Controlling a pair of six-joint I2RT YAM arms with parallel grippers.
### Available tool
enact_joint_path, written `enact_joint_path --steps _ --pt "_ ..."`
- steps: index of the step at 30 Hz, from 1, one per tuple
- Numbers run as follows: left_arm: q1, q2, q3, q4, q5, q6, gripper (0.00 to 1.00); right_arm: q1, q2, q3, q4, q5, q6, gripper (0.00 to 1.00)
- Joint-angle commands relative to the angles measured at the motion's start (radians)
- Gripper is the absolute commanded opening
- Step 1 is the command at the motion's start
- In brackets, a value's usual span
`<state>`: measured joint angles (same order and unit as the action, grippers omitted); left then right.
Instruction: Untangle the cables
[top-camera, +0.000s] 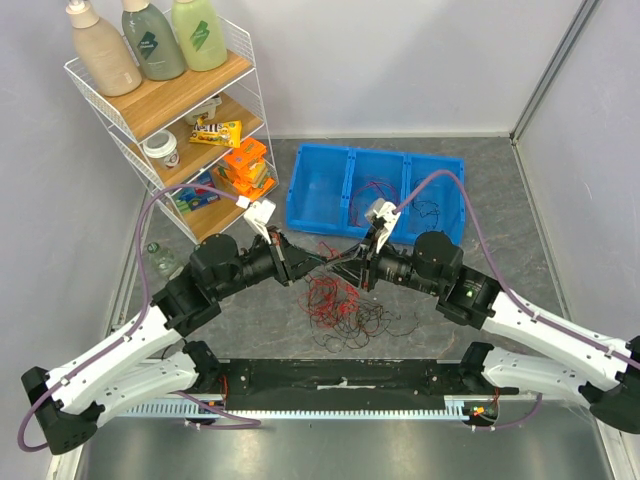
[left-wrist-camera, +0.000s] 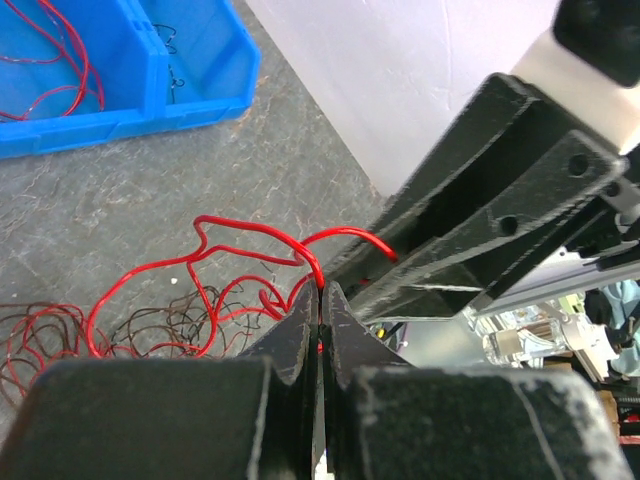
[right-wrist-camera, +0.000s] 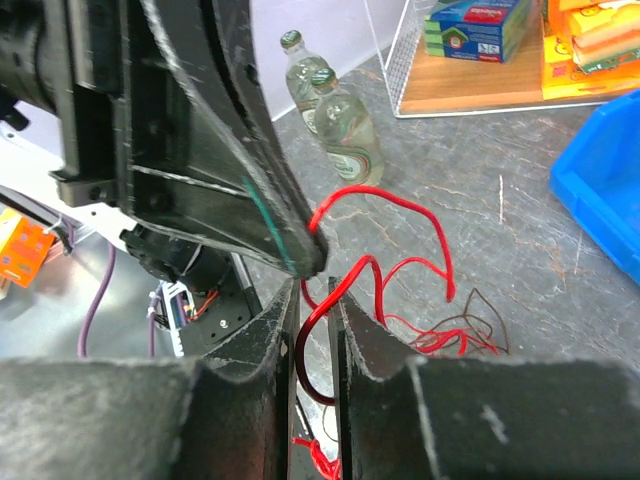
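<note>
With my left end effector (left-wrist-camera: 320, 300) pinching a thin red wire (left-wrist-camera: 250, 232) and my right end effector (right-wrist-camera: 313, 300) narrowly parted, most thin red-and-black cables (top-camera: 338, 303) lie tangled, few in the blue plastic bin (top-camera: 298, 200).

Left end effector (left-wrist-camera: 320, 292) clamped, right one (right-wrist-camera: 313, 292) ajar

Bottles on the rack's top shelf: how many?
3, in a row on the top shelf: beige bottle at left, dark green bottle in the middle, light green bottle at right. Nothing seems hidden behind them.
</note>
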<state>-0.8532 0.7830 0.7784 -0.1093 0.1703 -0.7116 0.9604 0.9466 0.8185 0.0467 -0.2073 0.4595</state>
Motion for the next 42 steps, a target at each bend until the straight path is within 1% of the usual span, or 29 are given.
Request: enact_joint_path --steps 1,6,8,10,12,13,15,16,17,18,19,20,21,22,23,25,27,30,32,37,39,42 --pt "-0.003 -0.001 0.013 0.080 0.040 -0.042 0.02 0.003 0.003 -0.010 0.033 0.032 -0.024 0.25" --pt "-0.001 0.024 0.013 0.102 0.051 -0.055 0.02 0.005 0.027 -0.028 0.107 -0.015 0.010 0.26" --pt "-0.003 0.030 0.016 0.106 0.052 -0.057 0.02 0.005 0.032 -0.028 0.117 -0.030 0.016 0.28" --pt "-0.003 0.035 0.016 0.106 0.049 -0.054 0.01 0.006 0.035 -0.038 0.142 -0.058 0.025 0.33" --pt "-0.003 0.036 0.018 0.106 0.047 -0.054 0.02 0.006 0.031 -0.048 0.150 -0.044 0.033 0.32" --pt "-0.004 0.035 0.019 0.106 0.049 -0.052 0.02 0.006 0.026 -0.051 0.144 -0.028 0.033 0.27" --pt "-0.003 0.036 0.024 0.099 0.051 -0.040 0.02 0.006 0.015 -0.056 0.128 0.017 0.033 0.04" --pt "-0.003 0.036 0.033 0.083 0.046 -0.026 0.02 0.006 0.008 -0.058 0.118 0.049 0.037 0.00" --pt "-0.003 0.035 0.045 0.051 0.031 -0.009 0.05 0.005 0.006 -0.052 0.102 0.086 0.039 0.00" --pt "-0.003 0.029 0.059 0.008 0.002 0.009 0.16 0.006 0.007 -0.042 0.081 0.110 0.038 0.00" --pt "-0.003 0.013 0.064 -0.025 -0.038 0.024 0.35 0.006 0.014 -0.029 0.061 0.138 0.036 0.00" --pt "-0.003 -0.016 0.058 -0.052 -0.093 0.030 0.51 0.006 0.024 -0.009 0.032 0.164 0.036 0.00" --pt "-0.003 -0.049 0.038 -0.056 -0.133 0.034 0.77 0.005 0.035 0.010 0.009 0.198 0.034 0.00" --pt "-0.003 -0.092 0.016 -0.052 -0.165 0.038 0.84 0.003 0.049 0.033 -0.014 0.227 0.030 0.00" --pt "-0.001 -0.135 -0.005 -0.047 -0.196 0.043 0.89 0.000 0.066 0.053 -0.034 0.253 0.022 0.00" --pt "-0.003 -0.201 -0.033 -0.047 -0.235 0.058 0.90 -0.020 0.099 0.108 -0.077 0.299 0.011 0.00" --pt "-0.003 -0.247 -0.044 -0.078 -0.270 0.072 0.90 -0.077 0.147 0.172 -0.116 0.312 0.005 0.00" --pt "-0.003 -0.281 -0.045 -0.134 -0.310 0.090 0.88 -0.201 0.246 0.269 -0.142 0.261 -0.004 0.00" --pt "-0.003 -0.286 -0.048 -0.159 -0.315 0.098 0.88 -0.267 0.319 0.324 -0.142 0.276 -0.047 0.00" --pt "-0.001 -0.269 -0.091 -0.139 -0.272 0.089 0.89 -0.400 0.515 0.441 -0.100 0.324 -0.127 0.00" --pt "-0.003 -0.248 -0.105 -0.121 -0.247 0.086 0.89 -0.449 0.590 0.462 -0.068 0.313 -0.133 0.00" --pt "-0.003 -0.212 -0.117 -0.098 -0.219 0.075 0.89 -0.520 0.700 0.481 -0.005 0.248 -0.110 0.00"
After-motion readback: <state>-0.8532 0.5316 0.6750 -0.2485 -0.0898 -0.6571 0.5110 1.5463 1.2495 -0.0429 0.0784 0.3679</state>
